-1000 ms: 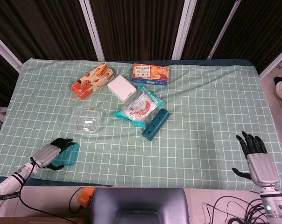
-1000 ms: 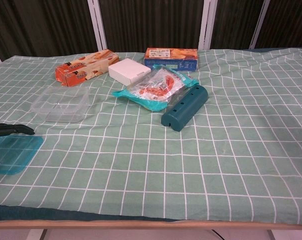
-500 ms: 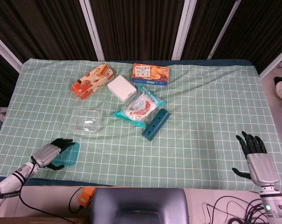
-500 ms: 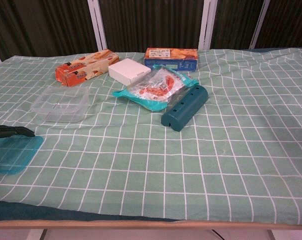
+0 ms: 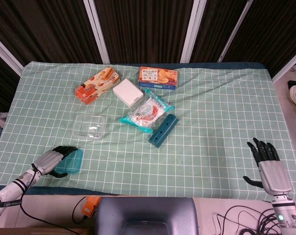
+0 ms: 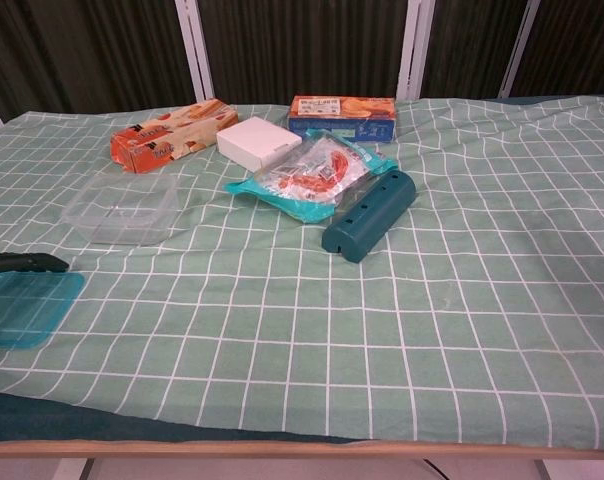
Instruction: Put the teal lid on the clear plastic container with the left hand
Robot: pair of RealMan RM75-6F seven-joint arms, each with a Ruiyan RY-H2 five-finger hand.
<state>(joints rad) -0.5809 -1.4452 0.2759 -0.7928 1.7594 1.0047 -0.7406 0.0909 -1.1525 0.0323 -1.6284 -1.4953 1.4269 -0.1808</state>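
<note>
The flat teal lid (image 5: 73, 162) (image 6: 27, 308) lies at the table's near-left corner. My left hand (image 5: 54, 160) covers its left side, with dark fingers (image 6: 24, 263) along the far edge and the thumb at the near edge, gripping it. In the chest view only these fingertips show. The clear plastic container (image 5: 90, 126) (image 6: 120, 208) stands open and empty a little beyond the lid. My right hand (image 5: 267, 164) hovers at the near-right edge of the table with its fingers spread and nothing in it.
A dark teal perforated bar (image 5: 162, 130) and a snack bag (image 5: 147, 112) lie mid-table. Behind them are a white box (image 5: 128, 91), an orange box (image 5: 97, 84) and a blue-orange biscuit box (image 5: 158, 77). A green checked cloth (image 5: 216, 112) covers the table.
The left hand and the teal lid have slid slightly left, toward the table's corner. The right hand has barely moved.
</note>
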